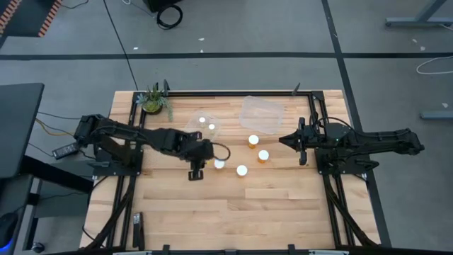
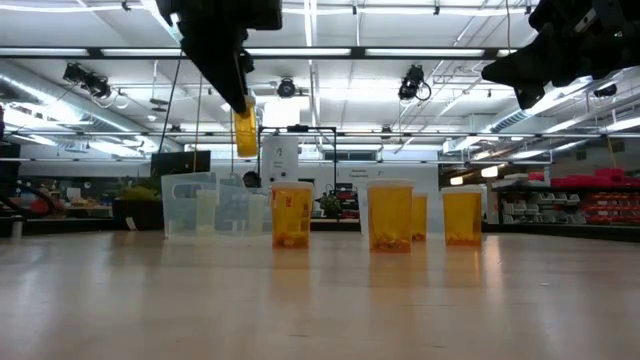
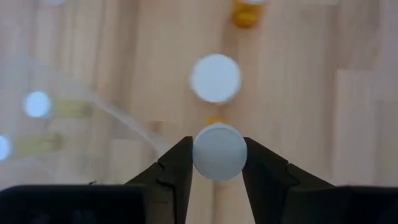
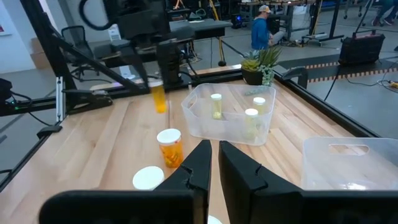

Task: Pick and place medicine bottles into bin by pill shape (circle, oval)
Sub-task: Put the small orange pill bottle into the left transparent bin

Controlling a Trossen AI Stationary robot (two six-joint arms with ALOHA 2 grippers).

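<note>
My left gripper [image 1: 200, 163] is shut on a narrow orange bottle [image 2: 244, 131] with a white cap [image 3: 219, 152], held above the table beside the left clear bin [image 1: 203, 125]. That bin holds three bottles [image 4: 216, 106]. Several more white-capped orange bottles stand upright on the table, among them one at the near left [image 1: 219, 164], one beside it [image 1: 242, 170] and one farther off [image 1: 253, 140]. My right gripper [image 4: 214, 163] is shut and empty, raised at the table's right [image 1: 287, 139]. My left gripper pinches the bottle's upper end between its two fingers, one finger [image 3: 177, 165] on each side of the white cap [image 3: 202, 163]. The fingers come from above, pointing down. The bottle hangs upright below them [image 2: 244, 140], lifted clear of the table.
A second clear bin [image 1: 260, 113] stands at the far middle with nothing showing in it. A small green potted plant [image 1: 153, 100] stands at the far left corner. A black frame runs along the table's edges. A person [image 4: 260, 28] is in the room beyond.
</note>
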